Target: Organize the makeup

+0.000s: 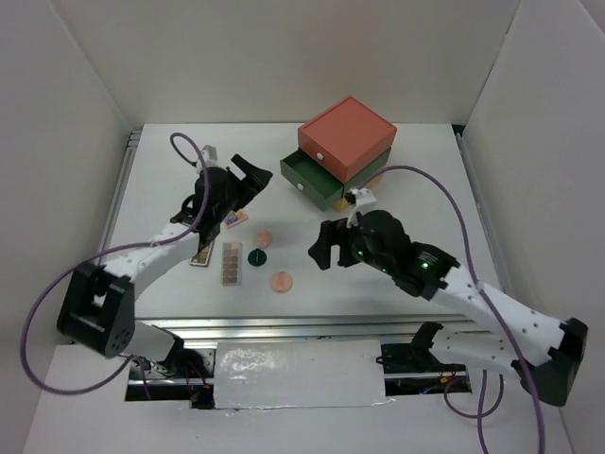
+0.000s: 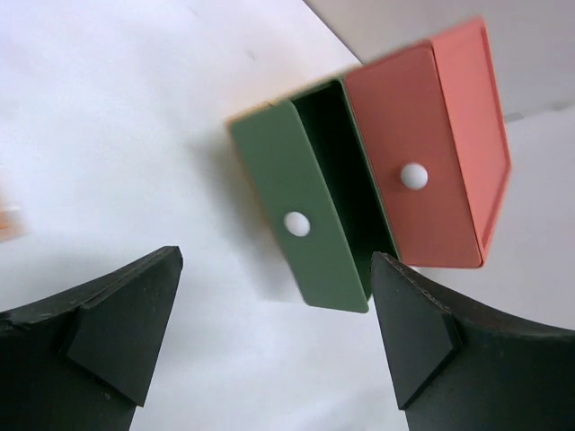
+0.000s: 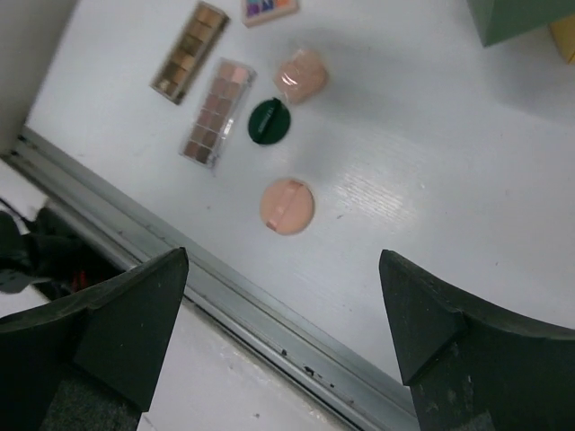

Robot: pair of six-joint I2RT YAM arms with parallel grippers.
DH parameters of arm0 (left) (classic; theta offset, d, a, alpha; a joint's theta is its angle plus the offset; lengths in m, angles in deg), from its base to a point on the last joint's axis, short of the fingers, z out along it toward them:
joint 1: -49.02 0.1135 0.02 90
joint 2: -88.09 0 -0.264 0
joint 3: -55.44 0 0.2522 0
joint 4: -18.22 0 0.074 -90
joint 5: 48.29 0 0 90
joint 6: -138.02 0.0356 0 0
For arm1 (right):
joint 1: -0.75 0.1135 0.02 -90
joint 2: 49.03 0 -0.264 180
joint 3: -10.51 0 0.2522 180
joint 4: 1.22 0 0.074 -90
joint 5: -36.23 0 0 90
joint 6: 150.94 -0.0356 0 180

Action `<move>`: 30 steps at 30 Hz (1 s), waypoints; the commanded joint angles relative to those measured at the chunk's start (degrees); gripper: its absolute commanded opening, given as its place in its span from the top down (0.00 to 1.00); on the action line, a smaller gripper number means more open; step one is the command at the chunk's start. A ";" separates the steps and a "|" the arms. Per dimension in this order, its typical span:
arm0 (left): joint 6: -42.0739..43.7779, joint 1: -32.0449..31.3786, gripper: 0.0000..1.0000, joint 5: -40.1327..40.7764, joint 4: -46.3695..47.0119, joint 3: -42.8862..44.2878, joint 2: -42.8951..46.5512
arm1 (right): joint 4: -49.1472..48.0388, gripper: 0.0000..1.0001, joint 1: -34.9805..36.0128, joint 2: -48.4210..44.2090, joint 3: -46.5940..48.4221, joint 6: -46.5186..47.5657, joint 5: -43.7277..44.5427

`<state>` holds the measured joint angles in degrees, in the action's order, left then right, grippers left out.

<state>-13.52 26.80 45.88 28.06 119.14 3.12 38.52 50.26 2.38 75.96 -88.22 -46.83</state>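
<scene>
Both the left gripper point(image 1: 251, 175) and the right gripper point(image 1: 324, 243) are standing wide open, holding nothing. The makeup point(image 1: 258, 255) is lying on the table point(image 1: 425, 189) near its front edge, well apart from the drawer box point(image 1: 345, 142).

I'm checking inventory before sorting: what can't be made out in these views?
Green drawer interior: left wrist view, deep shadow hides any contents.
Square multicolour palette: right wrist view, cut by the top edge; top view, partly under the left arm.
Yellow drawer: right wrist view, cut by the right edge; top view, mostly beneath the green drawer.
</scene>
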 commanded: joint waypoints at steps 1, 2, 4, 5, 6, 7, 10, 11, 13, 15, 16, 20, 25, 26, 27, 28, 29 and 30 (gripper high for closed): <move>5.02 -0.11 0.01 15.91 -30.74 6.30 11.36 | -4.44 0.06 0.75 10.14 0.17 -1.98 2.02; 5.11 -0.02 0.01 18.49 -36.11 7.36 13.41 | -4.44 0.08 0.84 13.15 0.87 -2.15 2.37; 6.42 -0.11 0.01 24.28 -48.87 9.91 19.54 | -3.66 0.09 2.16 22.43 4.21 -2.68 3.51; 7.47 -0.02 0.01 25.36 -52.04 10.88 21.32 | -2.70 0.09 2.60 25.89 7.00 -2.60 3.61; 8.53 -0.02 0.01 26.06 -54.86 11.06 23.16 | -1.90 0.11 3.56 28.97 8.60 -2.59 3.87; 11.24 0.07 0.01 26.68 -58.89 11.24 26.40 | -1.37 0.16 4.27 34.66 9.92 -2.68 5.52; 16.16 0.16 0.00 26.60 -66.71 11.59 31.51 | 1.26 0.21 7.68 42.94 15.28 -3.38 7.56; 17.40 0.24 0.01 26.08 -68.66 11.68 32.49 | 1.79 0.21 8.40 44.45 17.21 -3.65 8.69; 20.57 0.24 0.01 25.37 -72.88 11.24 35.73 | 1.53 0.21 9.36 47.96 18.36 -4.26 8.53; 21.98 0.33 0.01 26.50 -75.96 11.06 37.76 | 1.36 0.24 9.54 50.35 19.77 -4.96 8.35; 21.81 0.25 0.01 27.47 -77.11 10.89 39.86 | 1.36 0.26 9.55 52.45 20.04 -5.32 8.61; 23.48 0.24 0.01 26.77 -75.90 10.45 45.50 | -0.13 0.37 10.33 55.89 20.30 -6.37 6.25; 23.31 0.24 0.01 26.51 -74.22 8.52 47.70 | 0.65 0.58 11.30 58.62 20.57 -7.25 7.30; 23.39 0.24 0.01 26.42 -74.13 8.52 47.53 | 0.74 0.58 11.39 58.88 20.57 -7.17 7.21; 23.48 0.33 0.01 26.34 -74.22 8.52 47.44 | 0.83 0.64 11.48 58.97 20.65 -7.16 7.12; 23.66 0.33 0.01 26.16 -74.22 8.52 47.18 | 0.74 0.71 11.48 59.06 20.65 -7.08 6.95; 23.57 0.33 0.01 26.16 -74.13 8.43 47.18 | 0.31 0.76 11.57 58.89 20.48 -7.16 6.95; 23.48 0.33 0.01 26.16 -73.96 8.25 47.26 | 0.13 0.97 11.74 58.28 20.48 -7.16 6.77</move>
<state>8.64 26.84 71.86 -46.98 127.88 50.77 38.59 61.21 60.11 95.21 -94.37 -40.45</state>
